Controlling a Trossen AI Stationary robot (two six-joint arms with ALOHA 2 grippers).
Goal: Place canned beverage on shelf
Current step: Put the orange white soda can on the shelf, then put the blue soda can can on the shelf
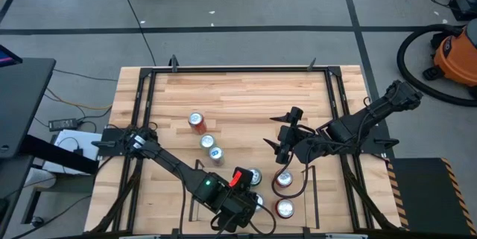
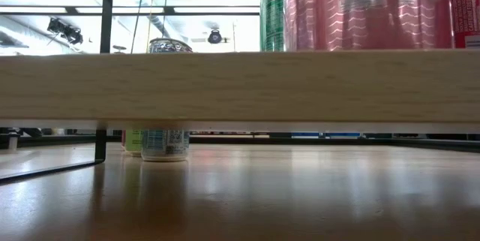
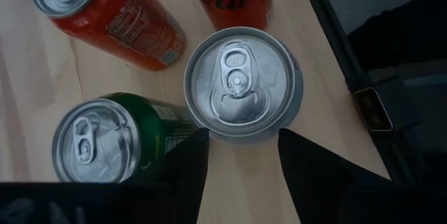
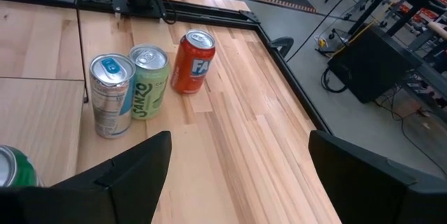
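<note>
On the shelf (image 1: 223, 194), the left hand (image 3: 241, 151) is part shut at the near side of a silver can (image 3: 242, 84), so it should lift straight up, not bumping the green can (image 3: 115, 137) beside it.

Light-wood table (image 1: 246, 97) with black frame at centre frame, three cans (image 1: 207, 141) upright in a diagonal row left of centre, small shelf (image 1: 298, 202) with thin black rails at lower centre, four cans (image 1: 284, 181) standing on it
</note>
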